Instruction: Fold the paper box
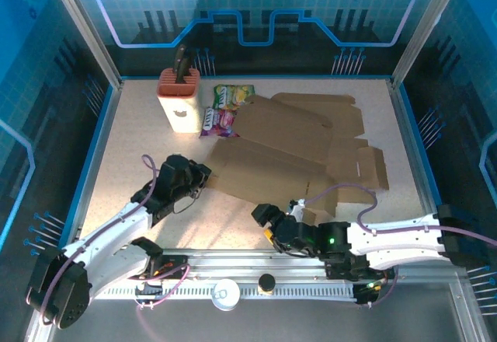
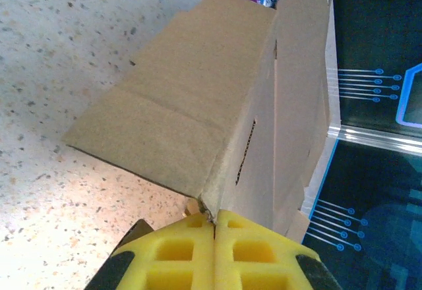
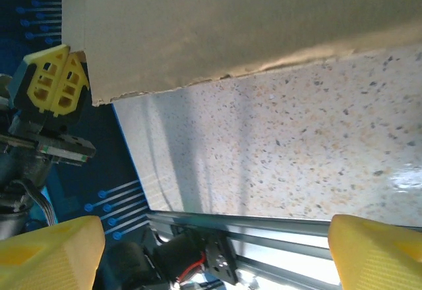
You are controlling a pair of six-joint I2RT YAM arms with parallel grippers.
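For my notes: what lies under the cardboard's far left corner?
Two snack packets lie against that corner of the cardboard; the purple one's edge seems tucked under. Anything beneath is covered.

Printed label on the purple packet

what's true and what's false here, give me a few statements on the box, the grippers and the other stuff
1. The left gripper is shut on a corner of the cardboard. True.
2. The right gripper holds the cardboard. False: it is open, with nothing between its fingers.
3. The knife block stands upright. True.
4. The packets lie in the middle of the cardboard. False: they lie at its edge, next to the knife block.
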